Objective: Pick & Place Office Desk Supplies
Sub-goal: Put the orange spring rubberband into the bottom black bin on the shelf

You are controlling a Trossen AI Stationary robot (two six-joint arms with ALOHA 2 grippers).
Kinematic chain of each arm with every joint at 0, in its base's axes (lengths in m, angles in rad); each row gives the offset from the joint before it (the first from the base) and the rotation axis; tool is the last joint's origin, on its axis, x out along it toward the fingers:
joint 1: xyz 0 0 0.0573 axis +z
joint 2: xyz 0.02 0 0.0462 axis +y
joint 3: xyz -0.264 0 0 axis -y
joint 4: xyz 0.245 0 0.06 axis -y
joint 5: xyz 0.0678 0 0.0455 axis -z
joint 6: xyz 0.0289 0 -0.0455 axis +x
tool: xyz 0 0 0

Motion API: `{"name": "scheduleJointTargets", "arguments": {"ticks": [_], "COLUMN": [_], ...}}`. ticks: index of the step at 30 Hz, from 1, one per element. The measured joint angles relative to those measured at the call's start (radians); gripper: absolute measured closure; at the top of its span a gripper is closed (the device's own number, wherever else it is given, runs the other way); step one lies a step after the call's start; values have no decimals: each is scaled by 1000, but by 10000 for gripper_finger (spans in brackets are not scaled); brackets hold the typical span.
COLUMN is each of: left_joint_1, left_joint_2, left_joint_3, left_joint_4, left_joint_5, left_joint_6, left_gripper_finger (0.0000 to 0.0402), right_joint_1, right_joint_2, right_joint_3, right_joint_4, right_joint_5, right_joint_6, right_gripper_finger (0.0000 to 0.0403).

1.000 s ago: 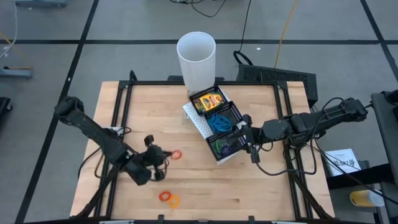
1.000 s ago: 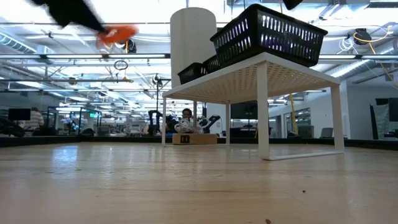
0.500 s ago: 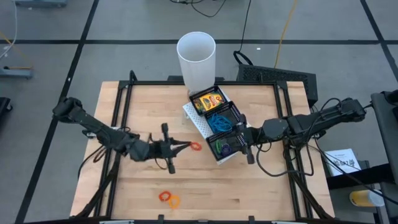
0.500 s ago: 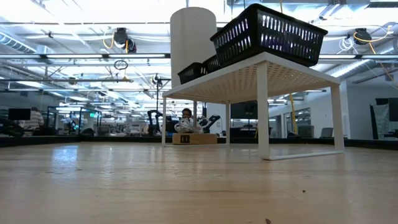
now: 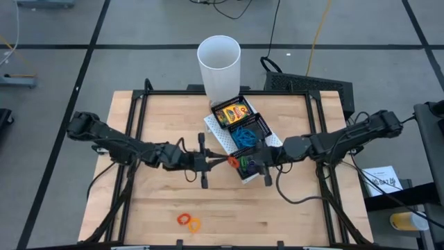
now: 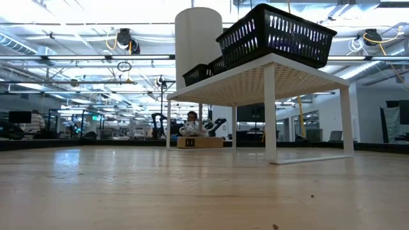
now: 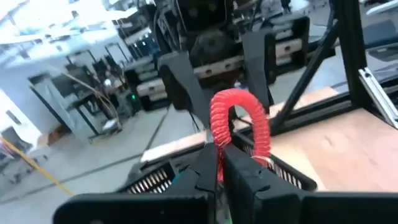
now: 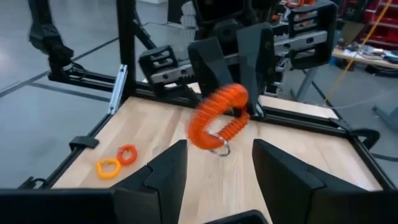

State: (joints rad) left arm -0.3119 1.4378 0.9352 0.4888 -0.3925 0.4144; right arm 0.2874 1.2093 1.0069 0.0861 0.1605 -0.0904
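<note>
High view: both arms meet at the middle of the counter (image 5: 159,118), beside the near end of the black mesh tray (image 5: 260,123). The left gripper (image 5: 220,161) carries an orange-red coiled band (image 5: 232,161) toward the right gripper (image 5: 254,165), which suggests a hand-over from one arm to the other. The tray sits on a white riser (image 5: 222,137), with a crayon box (image 5: 232,112) in its far compartment and blue bands (image 5: 243,135) in the middle one. 2 more bands (image 5: 188,221) lie on the counter near its front edge. A tall white cup (image 5: 219,66) stands behind the tray.

Low view: only the riser, tray and cup appear; neither gripper shows.

Left wrist view: the jaws are pinched tight on the band (image 7: 239,121), gripping its lower edge so that the loop stands upright, presented for taking.

Right wrist view: the jaws stand apart, empty, either side of the offered band (image 8: 217,117); contact appears not yet made, though depth is hard to judge.
</note>
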Motion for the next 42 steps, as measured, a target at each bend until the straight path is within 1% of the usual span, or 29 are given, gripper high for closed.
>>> {"name": "scheduleJointTargets", "arguments": {"ticks": [4, 10, 14, 17, 20, 22, 24, 26, 29, 31, 34, 39, 42], "left_joint_1": [1, 10, 11, 11, 17, 22, 24, 24, 24, 24, 24, 24, 24], "left_joint_2": [3, 3, 3, 3, 3, 3, 3, 3, 3, 3, 3, 3, 3], "left_joint_3": [0, 0, 0, 0, 0, 0, 0, 0, 0, 0, 1, 1, 1], "left_joint_4": [16, 8, -24, -23, -23, -24, -23, -23, -23, -23, -22, -22, -21], "left_joint_5": [0, -1, -3, -18, -19, -19, -19, -19, -19, -19, -20, -28, -36], "left_joint_6": [25, 28, 29, 29, 29, 29, 28, 25, 25, 21, 18, 17, -4], "left_gripper_finger": [396, 387, 396, 390, 387, 394, 396, 391, 385, 390, 396, 379, 379], "right_joint_1": [-2, -6, -6, -6, -5, -5, -5, -5, -5, -5, -5, -6, -6], "right_joint_2": [23, 76, 91, 91, 91, 91, 91, 91, 91, 91, 91, 99, 98], "right_joint_3": [0, 0, 0, 0, 0, 0, 0, 0, 0, 0, 0, 0, 0], "right_joint_4": [36, 130, 104, 107, 131, 138, 145, 149, 145, 146, 146, 134, 127], "right_joint_5": [25, 21, 18, 17, -23, -67, -84, -76, -25, 4, 49, 124, 127], "right_joint_6": [-1, 16, 34, 63, 79, 94, 102, 100, 81, 65, 62, 51, 45], "right_gripper_finger": [231, 230, 230, 230, 230, 230, 230, 231, 236, 245, 269, 328, 368]}}
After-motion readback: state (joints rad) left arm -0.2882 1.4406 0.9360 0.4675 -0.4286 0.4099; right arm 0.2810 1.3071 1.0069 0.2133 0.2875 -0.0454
